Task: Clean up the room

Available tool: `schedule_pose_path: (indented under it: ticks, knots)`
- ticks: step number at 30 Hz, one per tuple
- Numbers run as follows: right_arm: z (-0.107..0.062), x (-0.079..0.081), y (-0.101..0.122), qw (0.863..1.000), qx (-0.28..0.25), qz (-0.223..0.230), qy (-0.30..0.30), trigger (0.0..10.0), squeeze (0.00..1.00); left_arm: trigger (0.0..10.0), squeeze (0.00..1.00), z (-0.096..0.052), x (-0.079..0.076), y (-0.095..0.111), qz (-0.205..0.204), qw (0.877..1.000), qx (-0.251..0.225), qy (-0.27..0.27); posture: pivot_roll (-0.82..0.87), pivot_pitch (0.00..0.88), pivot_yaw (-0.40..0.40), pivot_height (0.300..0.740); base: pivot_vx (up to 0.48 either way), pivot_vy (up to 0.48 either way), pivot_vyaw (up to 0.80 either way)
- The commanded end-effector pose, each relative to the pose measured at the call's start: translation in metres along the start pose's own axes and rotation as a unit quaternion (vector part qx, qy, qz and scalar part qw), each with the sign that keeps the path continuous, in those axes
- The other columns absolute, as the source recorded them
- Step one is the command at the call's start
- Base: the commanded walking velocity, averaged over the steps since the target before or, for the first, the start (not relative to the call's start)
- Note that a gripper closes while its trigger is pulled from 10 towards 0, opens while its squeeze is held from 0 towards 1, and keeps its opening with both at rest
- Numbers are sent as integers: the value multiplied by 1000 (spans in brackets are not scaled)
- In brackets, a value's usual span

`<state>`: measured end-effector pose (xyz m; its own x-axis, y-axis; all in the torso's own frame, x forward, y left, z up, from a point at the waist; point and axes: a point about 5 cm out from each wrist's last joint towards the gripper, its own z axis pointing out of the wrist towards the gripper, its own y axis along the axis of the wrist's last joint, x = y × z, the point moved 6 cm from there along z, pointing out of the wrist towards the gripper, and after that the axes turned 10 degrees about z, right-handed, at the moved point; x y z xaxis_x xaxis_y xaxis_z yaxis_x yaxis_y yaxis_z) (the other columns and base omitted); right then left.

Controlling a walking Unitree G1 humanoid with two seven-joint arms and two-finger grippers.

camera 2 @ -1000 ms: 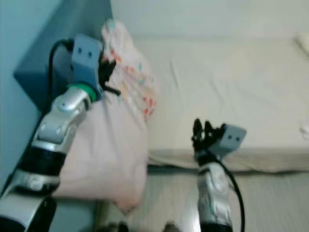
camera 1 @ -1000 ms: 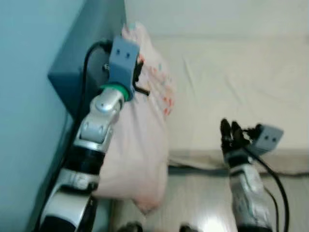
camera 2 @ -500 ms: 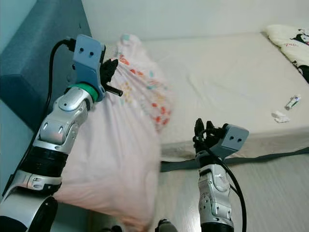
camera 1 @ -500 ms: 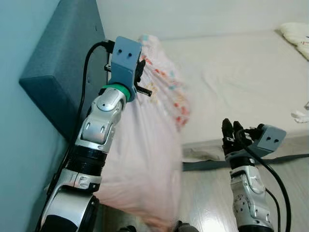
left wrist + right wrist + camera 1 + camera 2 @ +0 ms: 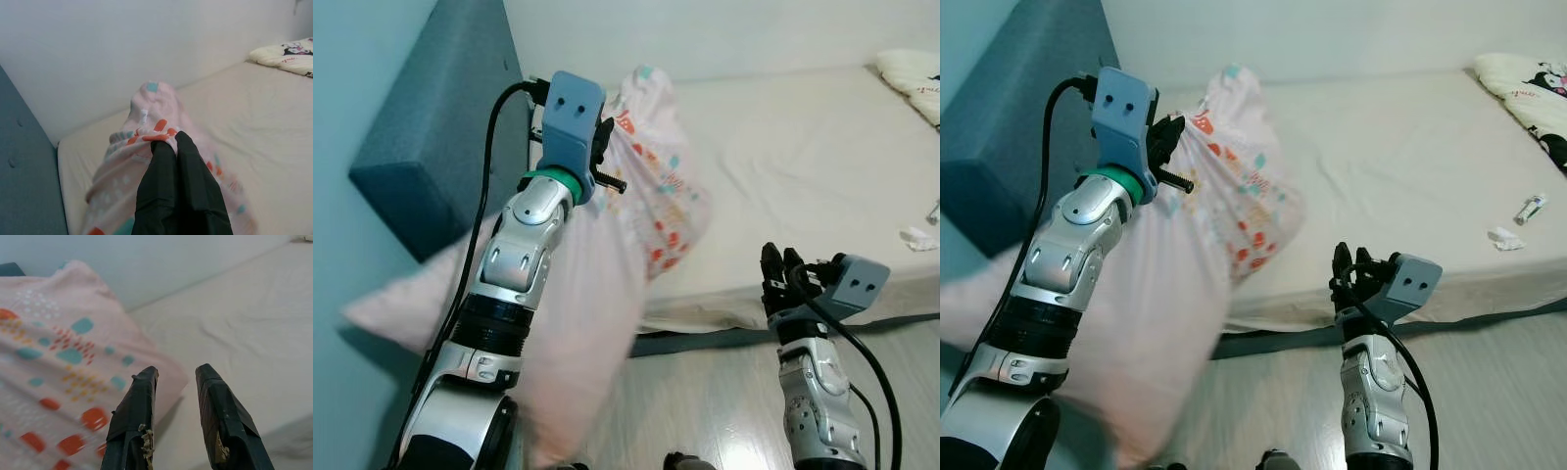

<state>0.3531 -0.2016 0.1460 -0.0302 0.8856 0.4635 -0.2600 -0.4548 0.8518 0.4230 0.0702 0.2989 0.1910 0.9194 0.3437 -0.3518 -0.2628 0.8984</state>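
A large pink pillow [image 5: 607, 294] with orange and teal spots hangs in the air beside the bed [image 5: 783, 166], blurred from swinging. My left gripper [image 5: 605, 157] is raised and shut on the pillow's top edge; in the left wrist view the black fingers [image 5: 171, 166] pinch the patterned cloth [image 5: 146, 132]. My right gripper [image 5: 781, 266] is held low in front of the mattress edge, open, with nothing between its fingers [image 5: 134, 411]; the pillow [image 5: 54, 382] lies ahead of it in the right wrist view.
A blue-grey padded headboard [image 5: 431, 147] stands at the left against the wall. A second patterned pillow [image 5: 1528, 88] lies at the bed's far right, with a small tube [image 5: 1533, 207] and a crumpled tissue [image 5: 1503, 237] near the mattress edge. Pale wooden floor [image 5: 1508, 392] lies below.
The camera swung right, then settled. The pillow in my left gripper has swung toward the headboard, its lower end flaring to the left. The right gripper has stayed put.
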Motion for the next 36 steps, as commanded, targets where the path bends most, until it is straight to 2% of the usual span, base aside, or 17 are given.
schedule_pose_path:
  ticks: [1,24,31,32,34,35,36]
  knots:
    - [-4,-5,-5,1000,9,0,-8,10000,0,10000,0,2,7,26,10,999,-46,15,-56,117,100,739,480,0,0]
    - [-4,-5,-6,1000,11,-1,-8,10000,0,10000,0,3,10,26,7,999,-45,22,-56,121,95,739,468,0,0]
    - [-4,-5,-7,1000,14,-1,-6,10000,0,10000,0,2,7,27,-3,999,-47,13,-56,121,95,739,0,0,0]
    - [-4,-5,-7,1000,16,-1,-4,10000,0,10000,0,1,3,29,-23,999,-47,2,-56,121,95,739,0,0,0]
    - [-4,-5,-7,1000,16,-1,-4,10000,0,10000,0,1,3,29,-23,999,-47,2,-56,121,95,739,0,0,0]
    - [-4,-7,-7,1000,18,-3,-4,10000,0,10000,0,-1,-5,29,-35,998,-45,-13,-52,124,94,739,0,0,0]
    - [-4,-7,-7,1000,18,-3,-4,10000,0,10000,0,-1,-5,29,-35,998,-45,-13,-52,124,94,739,0,0,0]
